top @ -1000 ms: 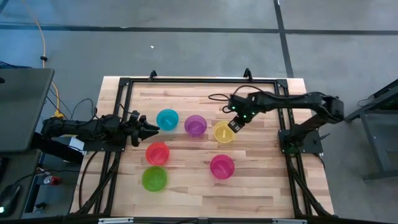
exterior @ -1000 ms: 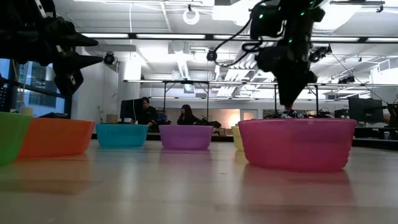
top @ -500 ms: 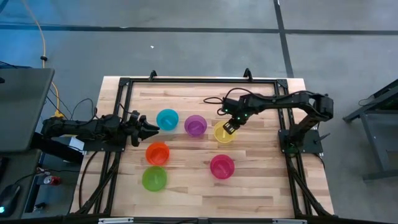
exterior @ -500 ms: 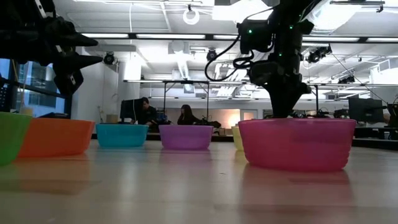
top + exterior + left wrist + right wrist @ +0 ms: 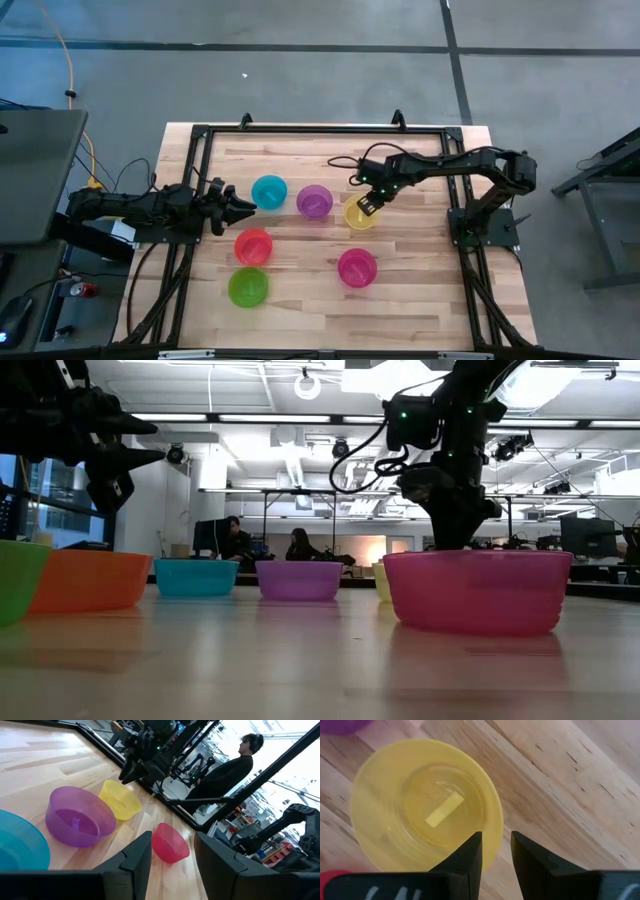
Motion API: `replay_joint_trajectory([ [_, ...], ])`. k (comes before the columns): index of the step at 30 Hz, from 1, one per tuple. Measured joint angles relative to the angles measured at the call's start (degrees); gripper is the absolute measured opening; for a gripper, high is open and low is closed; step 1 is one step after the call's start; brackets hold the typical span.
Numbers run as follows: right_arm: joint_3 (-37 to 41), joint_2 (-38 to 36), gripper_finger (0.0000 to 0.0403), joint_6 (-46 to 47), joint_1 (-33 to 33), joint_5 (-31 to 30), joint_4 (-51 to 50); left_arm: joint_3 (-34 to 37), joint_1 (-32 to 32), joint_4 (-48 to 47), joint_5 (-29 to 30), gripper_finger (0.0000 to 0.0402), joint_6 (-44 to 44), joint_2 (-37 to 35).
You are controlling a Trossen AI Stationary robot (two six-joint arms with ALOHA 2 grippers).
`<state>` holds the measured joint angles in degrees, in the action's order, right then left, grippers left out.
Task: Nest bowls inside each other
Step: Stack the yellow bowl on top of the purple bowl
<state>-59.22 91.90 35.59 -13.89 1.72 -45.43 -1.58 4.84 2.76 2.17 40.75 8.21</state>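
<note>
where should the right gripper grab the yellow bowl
By the rim, from above. The yellow bowl stands upright and open, with thin walls, so one finger can go inside and one outside. The right gripper is open and already straddles the rim on the side away from the purple bowl, a sensible place to pinch.

yellow bowl [image 5: 381,582] mostly hidden behind pink bowl [image 5: 478,591], green bowl [image 5: 20,578] cut by edge

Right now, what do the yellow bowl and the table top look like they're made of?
The yellow bowl, at whose rim the right gripper stands with its fingers astride the wall, looks like thin translucent plastic with a smooth, slightly glossy finish: the wood grain shows faintly through its wall. The table top looks like pale wooden planks, judging by visible grain and seams, with a slightly glossy finish.
</note>
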Motion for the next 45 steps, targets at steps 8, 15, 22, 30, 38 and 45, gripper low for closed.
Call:
replay_joint_trajectory([
  [8, 0.0, 1.4, 0.0094, 0.2, 0.0, 0.1, 0.3, 0.0, 0.0, 0.0, 0.0, 0.0136, 0.0, 0.0],
  [15, 0.0, 2.7, 0.0094, 0.4, 0.0, 0.3, 0.4, 0.0, 0.0, 0.0, 0.0, 0.0136, 0.0, 0.0],
  [22, 0.0, 2.7, 0.0092, 0.4, 0.0, -0.6, 0.4, 0.0, 0.0, -0.2, 0.0, 0.0136, 0.0, 0.0],
  [30, 0.0, 2.7, 0.0042, 0.4, 0.0, -2.8, 0.2, 0.0, 0.0, -0.5, 0.0, 0.0136, 0.0, 0.0],
  [38, 0.1, 2.7, 0.0019, 0.4, 0.0, -2.2, 0.1, 0.0, 0.0, -0.5, 0.0, 0.0136, -0.4, 0.0],
  [45, 0.1, 3.6, 0.0003, 0.7, 0.0, -2.1, 0.1, 0.0, 0.0, -0.4, 0.0, 0.0136, -0.4, 0.0],
])
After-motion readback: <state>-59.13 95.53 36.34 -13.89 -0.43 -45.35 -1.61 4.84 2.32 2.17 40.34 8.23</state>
